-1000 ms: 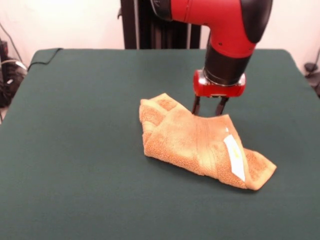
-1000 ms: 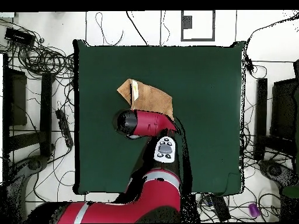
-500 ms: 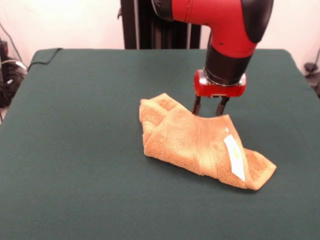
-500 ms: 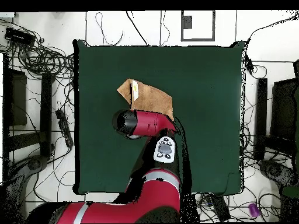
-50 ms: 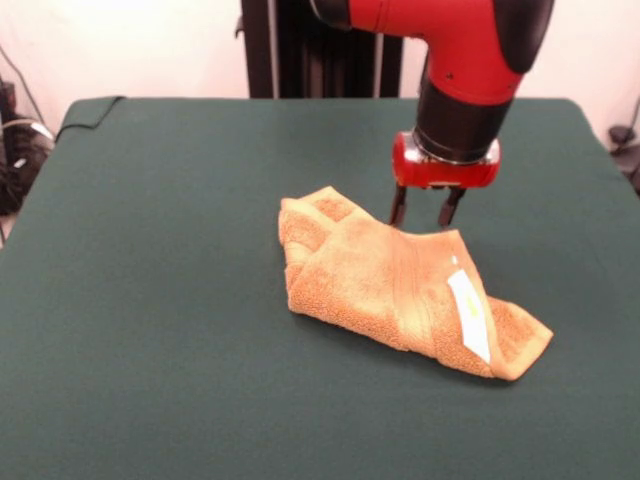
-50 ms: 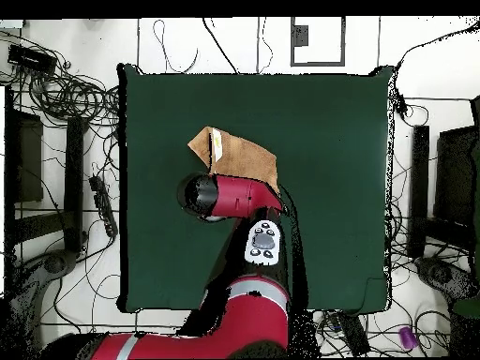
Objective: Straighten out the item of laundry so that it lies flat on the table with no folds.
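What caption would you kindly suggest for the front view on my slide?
Open end effector poised at the far edge of the folded orange towel on the green table.

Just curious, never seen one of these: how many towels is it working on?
1. A crumpled orange towel lies mid-table, just in front of the open jaws of the gripper. None looks hidden.

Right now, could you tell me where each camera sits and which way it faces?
Front view: across the table, facing the robot; it shows the towel and the gripper, jaws open, just behind it.
Overhead view: above, looking straight down; the arm enters from the bottom and hides the gripper.
Both share the folded towel and the table.
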### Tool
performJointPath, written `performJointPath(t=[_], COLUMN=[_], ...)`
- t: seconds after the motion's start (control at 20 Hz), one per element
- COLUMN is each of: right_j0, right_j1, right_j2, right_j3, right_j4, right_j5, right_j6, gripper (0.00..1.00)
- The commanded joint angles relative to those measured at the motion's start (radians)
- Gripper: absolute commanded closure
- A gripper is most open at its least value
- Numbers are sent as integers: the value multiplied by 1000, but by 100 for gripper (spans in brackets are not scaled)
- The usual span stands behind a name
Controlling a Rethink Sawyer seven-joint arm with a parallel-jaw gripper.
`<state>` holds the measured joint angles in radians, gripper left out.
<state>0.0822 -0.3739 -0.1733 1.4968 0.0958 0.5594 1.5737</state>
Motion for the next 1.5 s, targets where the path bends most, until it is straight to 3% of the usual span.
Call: performJointPath(t=[0.05, 0.7, 1.25, 1.5], right_j0=[22, -6, -55, -75], right_j1=[-37, -67, 25, 86], right_j2=[65, 75, 95, 96], right_j3=[-6, -6, -85, -176], right_j4=[55, 41, 49, 55], right_j5=[137, 96, 46, 67], right_j6=[212, 186, 181, 185], gripper=[0, 0, 0, 0])
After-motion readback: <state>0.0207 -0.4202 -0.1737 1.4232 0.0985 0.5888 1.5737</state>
